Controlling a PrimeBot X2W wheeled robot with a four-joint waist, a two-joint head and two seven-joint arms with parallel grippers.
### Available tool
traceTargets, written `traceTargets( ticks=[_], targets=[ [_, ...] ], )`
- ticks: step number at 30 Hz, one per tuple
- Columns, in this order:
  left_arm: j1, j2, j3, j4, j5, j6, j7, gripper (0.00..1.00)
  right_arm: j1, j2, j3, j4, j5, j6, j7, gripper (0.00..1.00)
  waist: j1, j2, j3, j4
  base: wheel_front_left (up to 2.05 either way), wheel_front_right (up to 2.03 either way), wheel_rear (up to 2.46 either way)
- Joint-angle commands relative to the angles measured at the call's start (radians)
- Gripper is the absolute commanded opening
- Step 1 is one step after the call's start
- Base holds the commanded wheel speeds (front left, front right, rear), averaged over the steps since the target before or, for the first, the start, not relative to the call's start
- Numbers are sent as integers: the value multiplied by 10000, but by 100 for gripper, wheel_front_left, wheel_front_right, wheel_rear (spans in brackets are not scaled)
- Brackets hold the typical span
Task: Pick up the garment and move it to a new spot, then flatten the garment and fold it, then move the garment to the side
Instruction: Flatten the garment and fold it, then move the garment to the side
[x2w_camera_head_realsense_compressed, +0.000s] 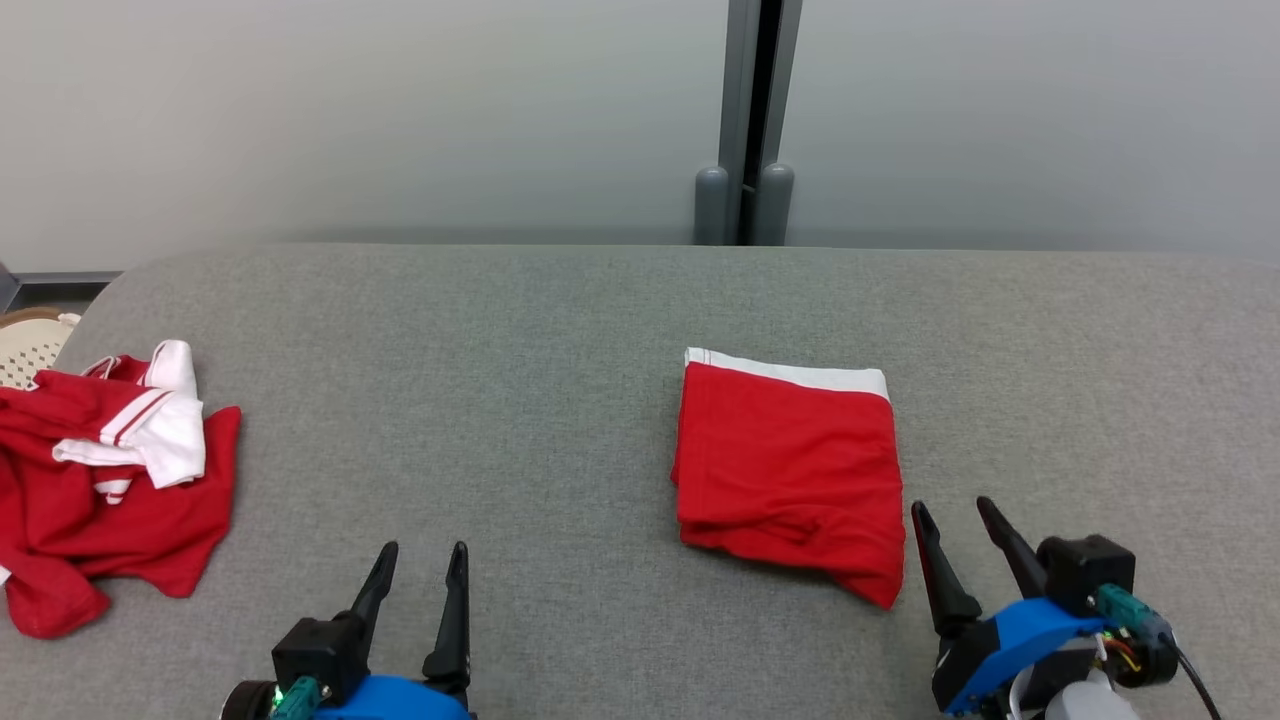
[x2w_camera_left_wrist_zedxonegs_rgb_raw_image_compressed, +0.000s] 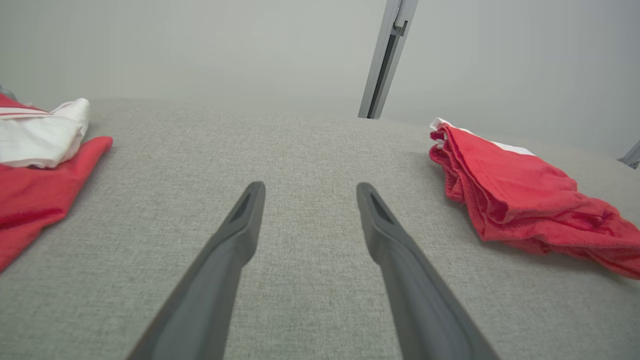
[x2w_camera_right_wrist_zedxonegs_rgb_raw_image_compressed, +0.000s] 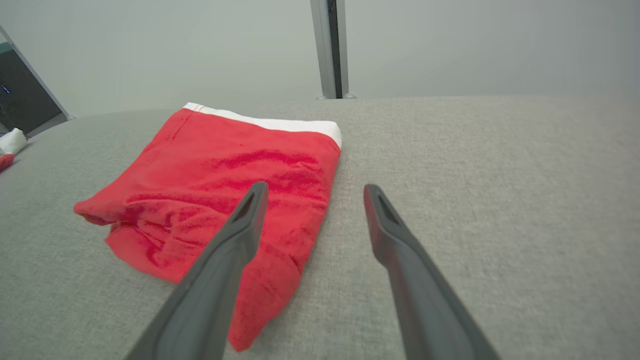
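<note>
Red garment (x2w_camera_head_realsense_compressed: 790, 470), folded, flat on the grey table (x2w_camera_head_realsense_compressed: 560, 300), right of centre. White band (x2w_camera_head_realsense_compressed: 790, 372) toward the far wall; nearly square, seemingly a little longer near-to-far, near edge rumpled. Just beside its near right corner, right gripper (x2w_camera_head_realsense_compressed: 951, 503), fingers spread, empty. Left gripper (x2w_camera_head_realsense_compressed: 425, 546) likewise spread and empty, well apart. Heap of clothes (x2w_camera_head_realsense_compressed: 100, 480) at the left edge. Probably time for moving aside: pinch through all layers, lift low, keep the fold shut.

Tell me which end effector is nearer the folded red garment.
Right. The right end effector hovers just beside the near right corner of the folded red garment, fingers open; the left end effector sits well off to the garment's left, over the grey surface.
</note>
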Motion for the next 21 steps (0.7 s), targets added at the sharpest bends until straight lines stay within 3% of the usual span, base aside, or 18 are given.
traceTargets(
  ticks=[1, 11, 21],
  targets=[
    [201, -12, 89, -108, 178, 34, -48, 100, 288, 73, -121, 35, -120, 0, 2, 100, 0, -1, -112, -137, 0, 0, 0],
    [839, -123, 398, -363, 890, 165, -48, 100, 891, 319, -518, 217, -483, 0, 2, 100, 0, -1, -124, -256, 0, 0, 0],
    [113, -131, -45, -493, 821, 74, -48, 100, -755, 329, -502, 874, -801, 0, 0, 100, 0, -1, 813, 115, 0, 0, 0]
  ],
)
